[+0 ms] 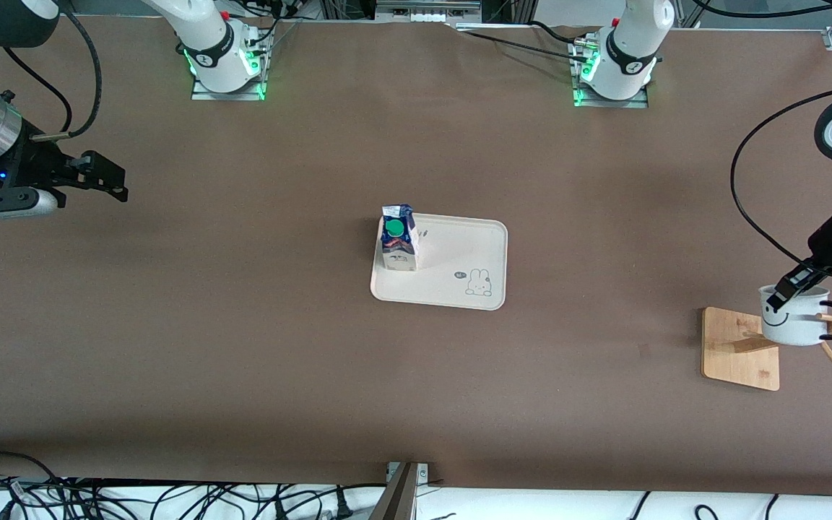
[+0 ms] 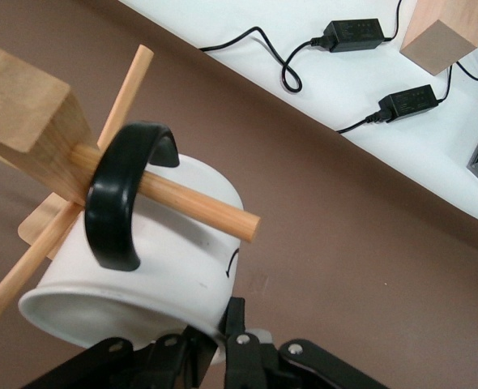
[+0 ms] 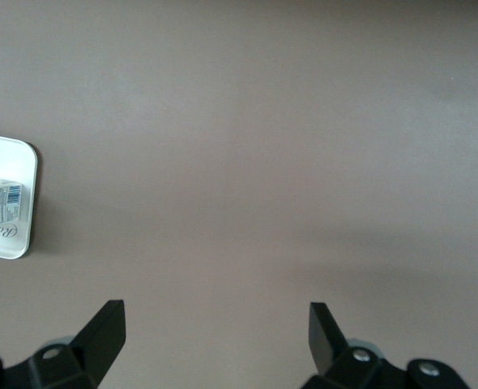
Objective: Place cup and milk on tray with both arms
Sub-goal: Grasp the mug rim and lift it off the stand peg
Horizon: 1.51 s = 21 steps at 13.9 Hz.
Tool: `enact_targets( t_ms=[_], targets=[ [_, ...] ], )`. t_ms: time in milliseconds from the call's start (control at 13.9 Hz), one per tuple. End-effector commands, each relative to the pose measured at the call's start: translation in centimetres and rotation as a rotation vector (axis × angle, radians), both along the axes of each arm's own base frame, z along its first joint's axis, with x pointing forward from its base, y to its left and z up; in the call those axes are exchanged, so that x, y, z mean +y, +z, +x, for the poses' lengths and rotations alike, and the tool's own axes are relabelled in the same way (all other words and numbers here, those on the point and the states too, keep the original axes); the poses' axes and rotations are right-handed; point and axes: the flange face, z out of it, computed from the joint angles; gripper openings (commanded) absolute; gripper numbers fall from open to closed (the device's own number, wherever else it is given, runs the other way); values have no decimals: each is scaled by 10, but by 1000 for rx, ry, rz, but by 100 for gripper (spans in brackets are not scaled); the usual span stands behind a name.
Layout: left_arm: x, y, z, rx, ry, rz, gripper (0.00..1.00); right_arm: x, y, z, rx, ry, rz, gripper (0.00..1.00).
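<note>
Cup (image 1: 795, 325): hanging by its handle on a wooden stand (image 1: 741, 348) peg at the left arm's end of the worktop (image 1: 243, 347).
Left hand (image 1: 784, 294): pinching the cup's rim.
Milk (image 1: 397, 238): upright on the tray (image 1: 459, 253), mid-worktop.
Right hand (image 1: 109, 180): spread, waiting over the right arm's end.

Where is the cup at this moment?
In the front view the cup hangs by its handle on a peg of the wooden stand at the left arm's end of the table, its rim pinched by the left gripper.
</note>
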Motion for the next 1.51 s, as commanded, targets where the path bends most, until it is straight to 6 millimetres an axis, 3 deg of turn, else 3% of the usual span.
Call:
enact_targets(
  t_ms=[0, 143, 502, 646, 933, 1220, 1435],
  targets=[
    [-2, 18, 0, 2, -31, -13, 0, -2, 5, 2, -8, -8, -1, 100],
    [-15, 30, 5, 27, -69, -27, 0, -2, 5, 3, -9, -8, -1, 100],
    [-74, 60, 16, 63, -204, -56, 0, -2, 5, 2, -8, -8, -1, 100],
    [-106, 61, 11, 115, -267, -78, 0, -2, 5, 3, -9, -8, -1, 100],
    [-151, 95, 8, 179, -380, -109, 0, -3, 5, 3, -9, -10, -1, 100],
    [-211, 108, -2, 217, -497, -123, 0, -4, 5, 3, -8, -11, -1, 100],
    [-248, 107, -13, 265, -542, -138, 0, -4, 5, 3, -8, -13, -1, 100]
  ],
)
